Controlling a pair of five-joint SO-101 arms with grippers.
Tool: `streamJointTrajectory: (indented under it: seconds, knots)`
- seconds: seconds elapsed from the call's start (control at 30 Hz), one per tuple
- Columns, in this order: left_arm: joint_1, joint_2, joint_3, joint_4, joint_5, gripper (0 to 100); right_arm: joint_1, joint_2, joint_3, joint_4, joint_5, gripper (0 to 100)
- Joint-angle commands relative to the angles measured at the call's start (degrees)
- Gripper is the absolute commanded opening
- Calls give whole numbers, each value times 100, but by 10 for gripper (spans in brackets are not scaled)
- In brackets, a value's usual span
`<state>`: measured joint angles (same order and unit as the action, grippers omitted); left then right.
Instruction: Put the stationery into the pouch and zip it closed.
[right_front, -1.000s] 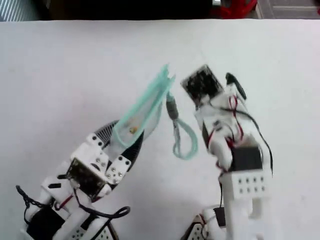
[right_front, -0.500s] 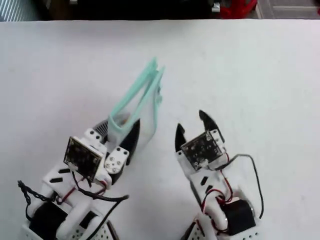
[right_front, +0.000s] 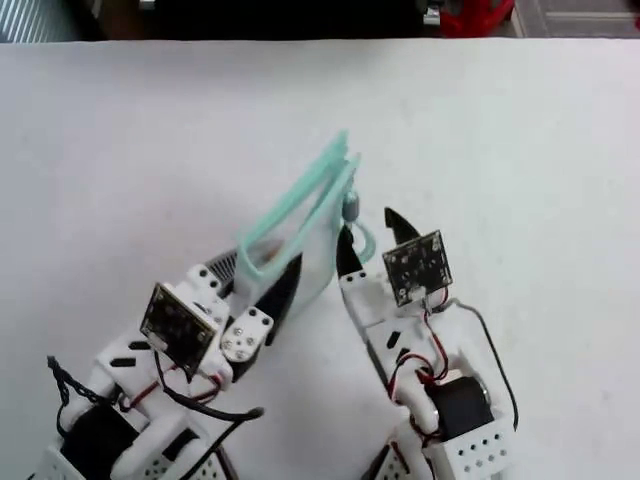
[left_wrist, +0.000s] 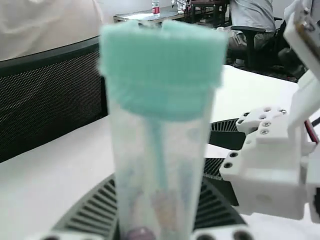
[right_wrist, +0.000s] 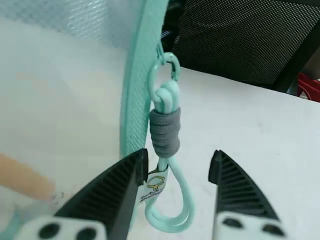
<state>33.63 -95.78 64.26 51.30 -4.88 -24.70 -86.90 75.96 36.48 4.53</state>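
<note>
**Cord loop (right_wrist: 167, 150) could slip the open right gripper (right_front: 368, 232)**

Risk: the cord loop hangs thin and loose off the zip of the pouch (right_front: 300, 215), so the jaws may close on air or only graze it. A hard tug could also twist the pouch out of the left gripper (right_front: 262, 285), which grips only its lower end. Right jaws are wide and empty, straddling the loop just beside the pouch's teal edge. The left gripper is clamped on the pouch, which is tilted up off the table (right_front: 520, 150).
</note>
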Motion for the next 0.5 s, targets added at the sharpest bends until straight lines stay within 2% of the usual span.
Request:
streamJointTrajectory:
  seconds: [0.0, 0.17, 0.33, 0.47]
  knots:
    - [136, 31, -387, -88, 53, 23, -57, -198, -97, 57, -141, 193]
    - [215, 22, -413, 123, 70, 23, -22, -418, 158, -233, -88, 193]
    - [910, -163, -431, 440, 53, 23, 4, -409, 457, -725, -53, 193]
    - [1138, -760, -422, 642, 44, 23, 31, -409, 492, -734, 158, 181]
